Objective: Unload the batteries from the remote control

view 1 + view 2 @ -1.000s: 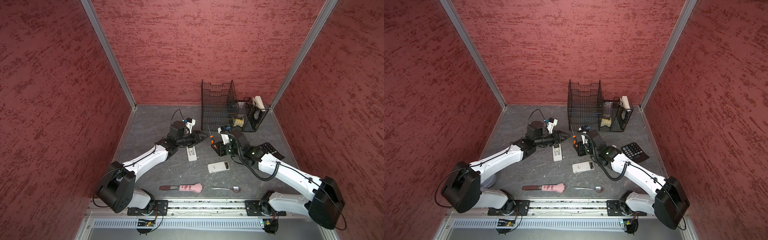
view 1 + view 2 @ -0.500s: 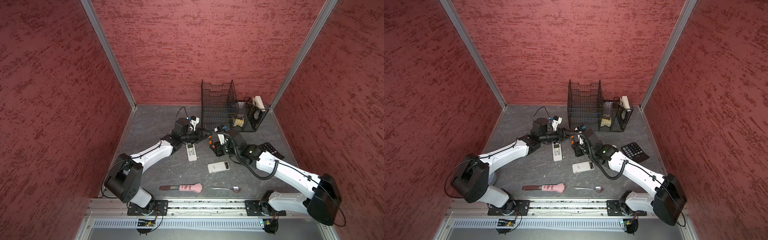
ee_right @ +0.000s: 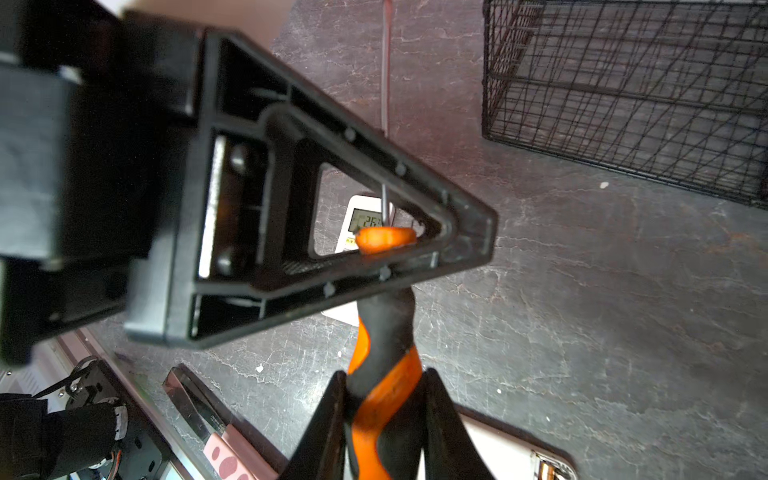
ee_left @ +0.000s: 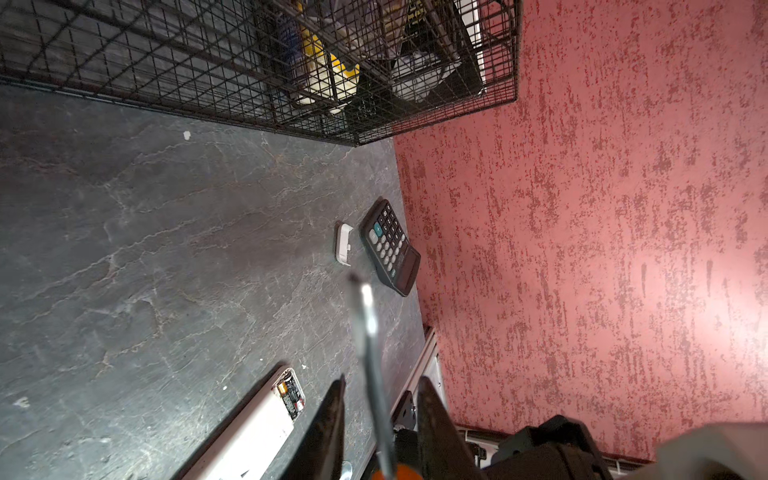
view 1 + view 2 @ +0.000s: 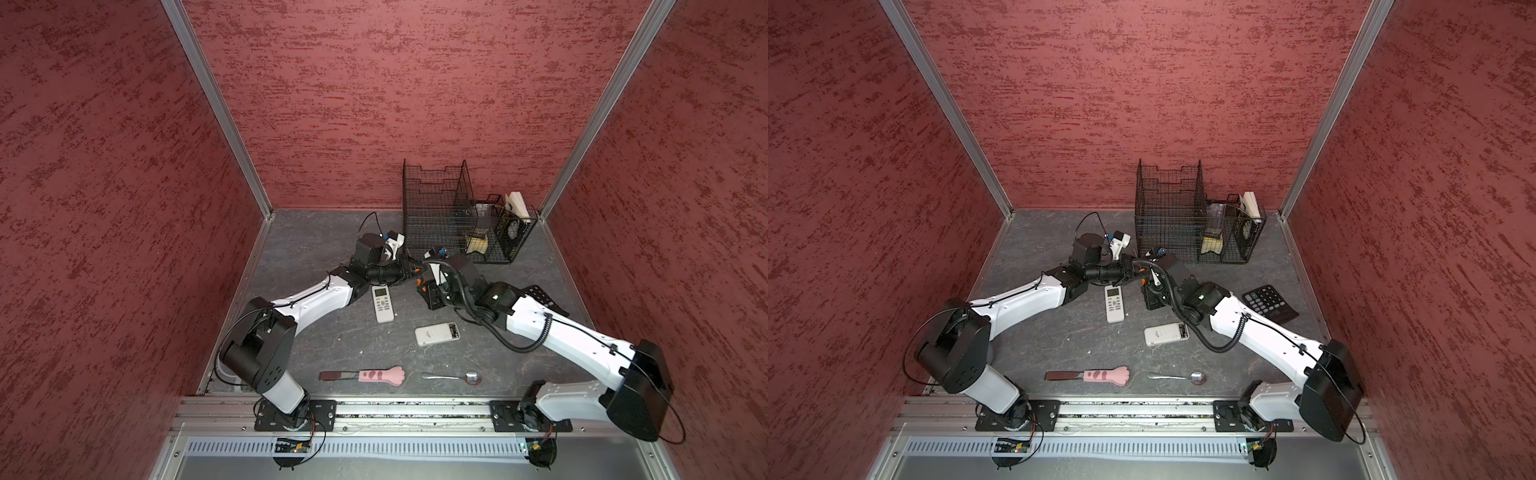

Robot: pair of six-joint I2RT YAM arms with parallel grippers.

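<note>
A white remote control (image 5: 434, 334) lies face down in mid-table with its end compartment open; dark batteries (image 4: 291, 395) with a gold end show inside it, and its corner shows in the right wrist view (image 3: 548, 469). A second remote (image 5: 382, 303), display up, lies to its left. My right gripper (image 3: 385, 372) is shut on an orange-and-black screwdriver (image 3: 386, 395), held off the table behind the remotes (image 5: 420, 286). My left gripper (image 4: 382, 379) reaches across to it (image 5: 409, 272). Its jaws stand on either side of the handle's top collar, and the steel shaft (image 4: 368, 316) sticks out between them.
A black wire rack (image 5: 436, 208) holding odds and ends stands at the back. A black calculator (image 5: 1266, 305) lies at the right wall, with a small white cover (image 4: 344, 243) beside it. A pink paw-handled tool (image 5: 374, 375) and a spoon (image 5: 453, 377) lie near the front edge.
My left arm has swung right to the screwdriver, and its jaws have narrowed round the handle's top. My right gripper has kept hold and shifted slightly left.
</note>
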